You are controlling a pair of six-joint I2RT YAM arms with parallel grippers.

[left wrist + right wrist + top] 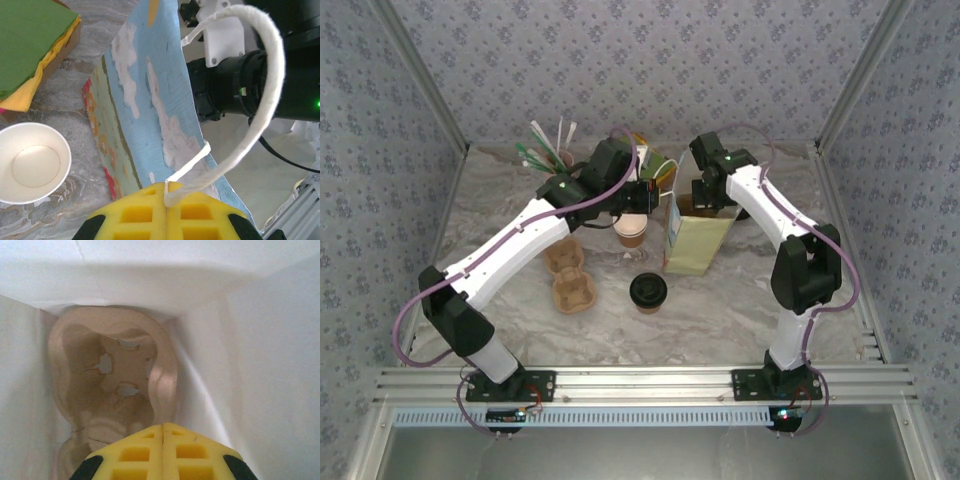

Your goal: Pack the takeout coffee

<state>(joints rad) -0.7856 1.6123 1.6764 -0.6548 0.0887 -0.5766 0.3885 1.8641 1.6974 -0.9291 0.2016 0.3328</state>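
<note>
Logging the takeout coffee (648, 290) upright on the marbled table (740, 320), about mid-table, not inside anything and not touched by either arm. Noting its look: short brown paper cup, far lower than the paper bag (698, 243), capped by a round black plastic lid with a raised ring; from above, seeing mostly lid, with just a sliver of brown wall at the near side. Placing it just near of the bag's left near corner, near of the lidless cup (631, 232), right of the cardboard cup carriers (572, 290), and apart from all three. Recording the left gripper (166, 189) at the bag's left top edge, yellow fingers pressed together and clamping the white twisted handle (264, 117), with its loop arching over the right arm's black wrist. Seeing in the left wrist view also the bag's printed blue-and-cloud side, the lidless cup's white inside just left of the bag, and green and yellow napkins (30, 45) in a box far of that cup. Recording the right gripper (163, 429) down inside the bag's white interior, fingers together, with a carrier insert (112, 385) lying just ahead of the tips; touching or pinching its rim, cannot tell.
</note>
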